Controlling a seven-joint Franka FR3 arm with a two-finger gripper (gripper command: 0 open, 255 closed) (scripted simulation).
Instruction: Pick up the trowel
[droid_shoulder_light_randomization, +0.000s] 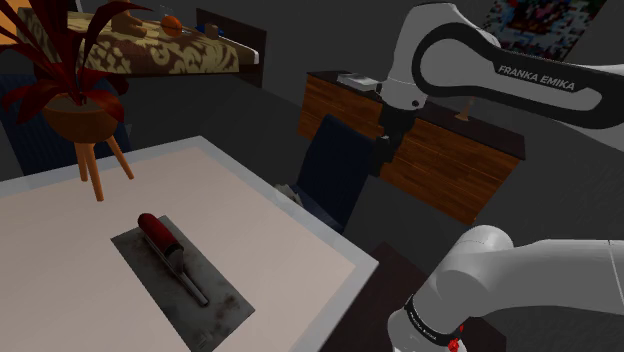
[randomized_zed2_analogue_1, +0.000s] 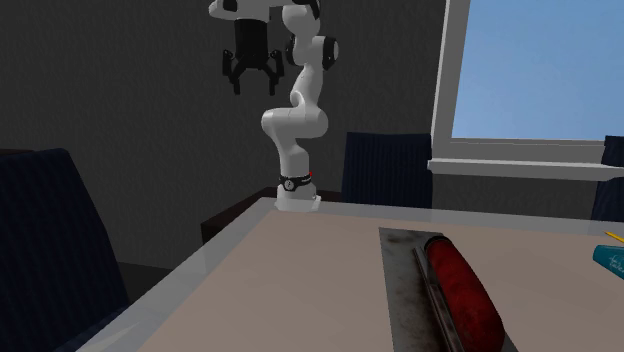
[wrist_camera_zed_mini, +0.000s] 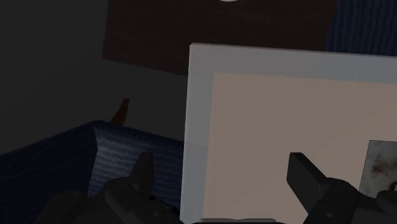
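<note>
The trowel (droid_shoulder_light_randomization: 165, 245) lies flat on the pale table (droid_shoulder_light_randomization: 60, 250); it has a red handle and a stained grey rectangular blade (droid_shoulder_light_randomization: 205, 300). In the second exterior view the trowel (randomized_zed2_analogue_1: 462, 288) lies near the table's right side. My gripper (droid_shoulder_light_randomization: 381, 168) hangs high in the air beyond the table's edge, far from the trowel, and is open and empty. From the second exterior view the gripper (randomized_zed2_analogue_1: 250, 82) shows spread fingers pointing down. In the wrist view the gripper (wrist_camera_zed_mini: 222, 175) looks down on the table's corner, with a bit of the blade (wrist_camera_zed_mini: 382, 167) beside one finger.
A blue chair (droid_shoulder_light_randomization: 335, 170) stands at the table edge under the gripper. A plant on a wooden stand (droid_shoulder_light_randomization: 85, 115) sits at the table's far corner. A wooden cabinet (droid_shoulder_light_randomization: 450, 150) is behind the arm. A teal object (randomized_zed2_analogue_1: 610, 257) lies beside the trowel.
</note>
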